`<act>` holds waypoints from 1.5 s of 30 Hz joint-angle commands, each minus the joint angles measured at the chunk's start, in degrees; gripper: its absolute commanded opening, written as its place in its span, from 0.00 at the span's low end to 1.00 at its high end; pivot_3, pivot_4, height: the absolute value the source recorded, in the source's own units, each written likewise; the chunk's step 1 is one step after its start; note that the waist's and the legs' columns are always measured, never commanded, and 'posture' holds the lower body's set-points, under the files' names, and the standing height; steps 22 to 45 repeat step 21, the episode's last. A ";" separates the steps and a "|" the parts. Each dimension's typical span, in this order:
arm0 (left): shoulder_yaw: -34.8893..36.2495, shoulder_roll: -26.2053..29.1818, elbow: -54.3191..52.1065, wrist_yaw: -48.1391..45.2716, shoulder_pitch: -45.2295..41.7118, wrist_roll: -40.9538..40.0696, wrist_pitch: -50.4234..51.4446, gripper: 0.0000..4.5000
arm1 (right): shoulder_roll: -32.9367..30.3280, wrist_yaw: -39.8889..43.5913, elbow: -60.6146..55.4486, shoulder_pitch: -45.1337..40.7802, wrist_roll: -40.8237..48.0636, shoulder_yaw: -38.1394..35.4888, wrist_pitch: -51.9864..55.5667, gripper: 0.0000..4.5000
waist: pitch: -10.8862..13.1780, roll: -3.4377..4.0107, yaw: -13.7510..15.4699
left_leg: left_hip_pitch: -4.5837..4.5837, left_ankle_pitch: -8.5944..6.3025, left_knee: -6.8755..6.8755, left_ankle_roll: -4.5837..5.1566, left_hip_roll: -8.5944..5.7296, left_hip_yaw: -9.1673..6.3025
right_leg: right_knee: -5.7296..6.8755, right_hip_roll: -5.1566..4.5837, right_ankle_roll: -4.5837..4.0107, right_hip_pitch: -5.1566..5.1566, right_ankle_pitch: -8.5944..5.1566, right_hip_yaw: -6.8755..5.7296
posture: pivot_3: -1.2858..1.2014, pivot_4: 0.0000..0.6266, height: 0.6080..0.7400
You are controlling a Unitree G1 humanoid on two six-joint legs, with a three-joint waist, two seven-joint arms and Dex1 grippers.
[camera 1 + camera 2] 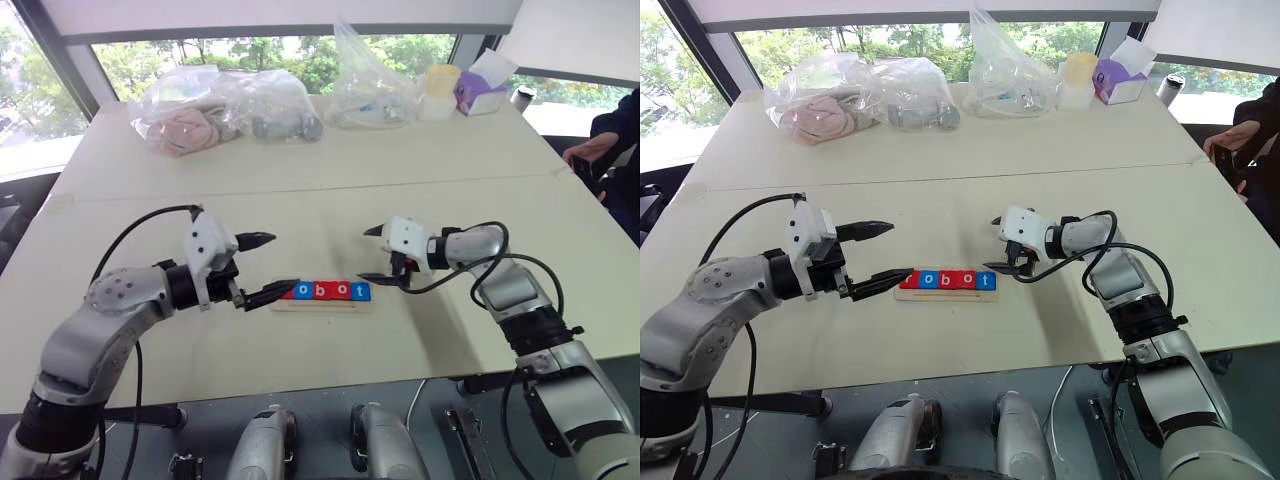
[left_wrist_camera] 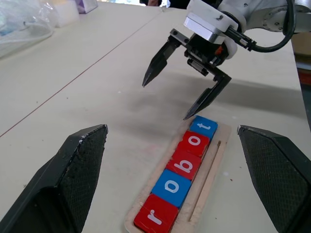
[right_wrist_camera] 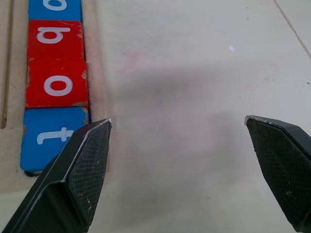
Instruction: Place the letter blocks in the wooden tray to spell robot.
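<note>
**Five tiles seated, both jaws released**

Two grippers hang with their black fingers spread wide and nothing between them. In the left eye view the left gripper (image 1: 266, 266) sits left of centre, its lower fingertip at the left end of the wooden tray (image 1: 322, 304); whether it touches the wood cannot be told. The right gripper (image 1: 373, 254) is right of centre, its lower fingertip just above the tray's right end, by the blue t tile.

All five letter blocks (image 1: 330, 291) lie side by side in the tray at the middle of the frame, reading r, o, b, o, t: red, blue, red, red, blue. A thin groove runs along the tray's bare strip beside them.

The pale table (image 1: 300, 170) carries clear plastic bags (image 1: 225, 105) across the upper part of the frame and a purple box (image 1: 478, 92) at the upper right. At the right edge a person's hand (image 1: 592, 150) rests by the table.
</note>
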 commanded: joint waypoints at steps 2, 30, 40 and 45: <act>1.32 0.66 -2.13 -0.32 1.10 -0.11 -0.82 1.00 | -2.52 -1.89 -5.57 -0.27 2.03 -4.99 3.16 1.00 | 0.01 0.01 0.08 | 0.00 0.00 0.00 0.00 0.00 0.00 | 0.00 0.00 0.00 0.00 0.00 0.00 | 0.52 0.24 0.89; 11.06 6.96 -4.09 -2.90 8.04 -6.01 3.05 1.00 | -23.09 5.84 -40.73 25.54 28.29 -25.75 40.17 1.00 | 0.00 0.01 1.34 | 0.01 -0.06 -0.04 -0.06 0.10 -0.01 | -0.17 -0.09 -0.10 -0.03 0.01 -0.03 | 0.52 0.24 0.89; 11.06 6.96 -4.09 -2.90 8.04 -6.01 3.05 1.00 | -23.09 5.84 -40.73 25.54 28.29 -25.75 40.17 1.00 | 0.00 0.01 1.34 | 0.01 -0.06 -0.04 -0.06 0.10 -0.01 | -0.17 -0.09 -0.10 -0.03 0.01 -0.03 | 0.52 0.24 0.89; 11.06 6.96 -4.09 -2.90 8.04 -6.01 3.05 1.00 | -23.09 5.84 -40.73 25.54 28.29 -25.75 40.17 1.00 | 0.00 0.01 1.34 | 0.01 -0.06 -0.04 -0.06 0.10 -0.01 | -0.17 -0.09 -0.10 -0.03 0.01 -0.03 | 0.52 0.24 0.89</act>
